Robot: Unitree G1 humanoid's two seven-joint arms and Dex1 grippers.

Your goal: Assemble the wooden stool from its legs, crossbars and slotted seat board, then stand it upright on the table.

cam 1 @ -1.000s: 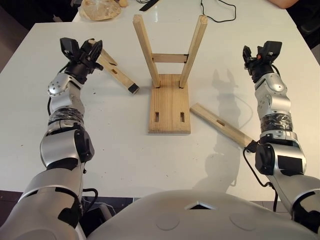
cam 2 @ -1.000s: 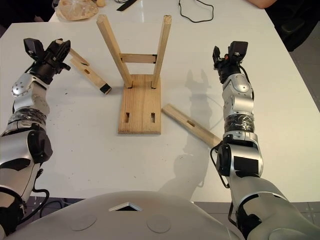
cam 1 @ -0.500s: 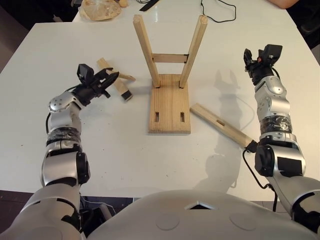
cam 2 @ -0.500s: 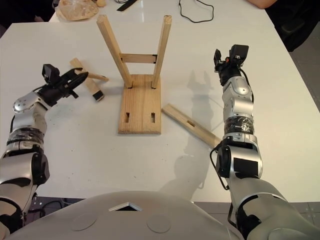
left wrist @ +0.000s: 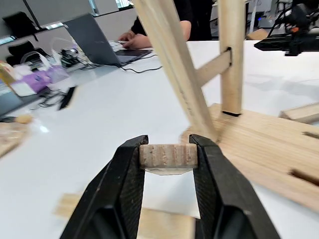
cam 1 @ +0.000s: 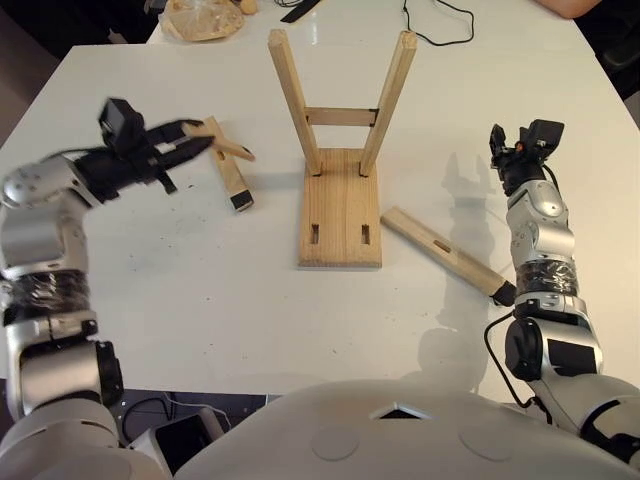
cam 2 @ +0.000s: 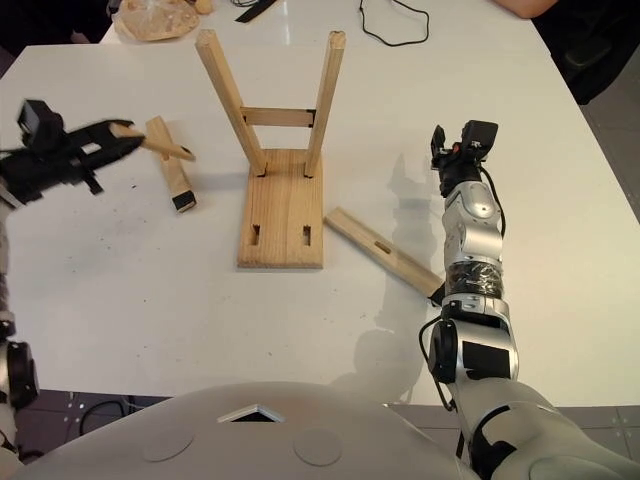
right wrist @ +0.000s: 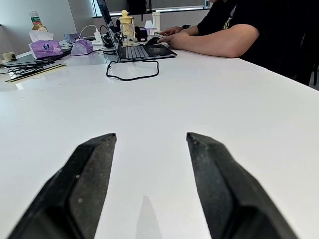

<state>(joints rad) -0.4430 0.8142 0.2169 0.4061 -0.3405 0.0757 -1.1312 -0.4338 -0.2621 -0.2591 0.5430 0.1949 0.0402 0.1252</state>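
The slotted seat board [cam 1: 338, 215] lies flat mid-table. Two legs [cam 1: 295, 95] stand in its far slots, joined by a crossbar [cam 1: 340, 116]. My left gripper [cam 1: 192, 142] hovers left of them, shut on the end of a short loose crossbar [left wrist: 168, 155] that points toward the stool. Under it a loose leg [cam 1: 229, 172] with a dark end lies on the table. Another loose leg [cam 1: 445, 250] lies right of the board. My right gripper [cam 1: 506, 138] is raised at the right, open, with nothing between its fingers [right wrist: 79, 184].
At the table's far edge are a clear bag [cam 1: 200, 18] and a black cable [cam 1: 435, 30]. A laptop [left wrist: 99, 40] and small items stand on a table behind. The strip along the near edge of the white table [cam 1: 250, 310] is bare.
My left gripper kept hold of the short crossbar and drew back left with it lifted. The leg turned on the table. My right arm sank slightly.
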